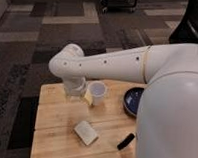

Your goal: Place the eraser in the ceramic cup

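Note:
The eraser (pixel 126 141) is a small black bar lying on the wooden table (pixel 55 126) near its front right, partly beside my arm's white body. The ceramic cup (pixel 97 92) is white and stands upright at the table's back middle. My gripper (pixel 75 92) points down at the table's back left, just left of the cup and far from the eraser. The wrist above hides most of it.
A pale grey-white block (pixel 86 132) lies on the table's front middle. A dark blue bowl (pixel 133 100) sits to the right of the cup, partly hidden by my arm. The small yellowish thing (pixel 87 96) beside the cup is my gripper's finger. Carpeted floor surrounds the table.

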Motion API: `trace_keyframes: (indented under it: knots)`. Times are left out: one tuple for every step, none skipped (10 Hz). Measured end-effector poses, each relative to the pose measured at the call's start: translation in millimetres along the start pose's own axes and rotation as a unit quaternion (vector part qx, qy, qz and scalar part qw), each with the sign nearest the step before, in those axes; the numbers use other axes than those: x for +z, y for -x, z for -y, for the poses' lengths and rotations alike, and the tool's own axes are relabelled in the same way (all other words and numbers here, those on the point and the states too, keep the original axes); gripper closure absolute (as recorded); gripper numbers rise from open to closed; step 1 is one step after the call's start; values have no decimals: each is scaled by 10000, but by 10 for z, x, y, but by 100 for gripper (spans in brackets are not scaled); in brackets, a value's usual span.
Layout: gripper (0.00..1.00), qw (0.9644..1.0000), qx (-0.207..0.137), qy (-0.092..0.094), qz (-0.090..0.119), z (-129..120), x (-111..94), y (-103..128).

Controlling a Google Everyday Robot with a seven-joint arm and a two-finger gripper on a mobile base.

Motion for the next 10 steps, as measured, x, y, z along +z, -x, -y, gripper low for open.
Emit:
trace_keyframes:
  knots:
    - [35,10000,0,0,-1,0,0,0]
    - [35,10000,0,0,-2,-1,0,-1]
    - [35,10000,2,0,-1,1,0,0]
    - [35,10000,2,-3,-2,4,3,0]
    - [35,10000,-2,-1,1,36,17,5]
    - [35,10000,-7,78,31,152,51,63]
    - [35,9999,16,105,38,234,70,90]
    - [35,9997,67,228,110,416,83,162]
    - [35,9993,123,298,181,539,59,207]
    - [35,9990,172,337,234,655,35,230]
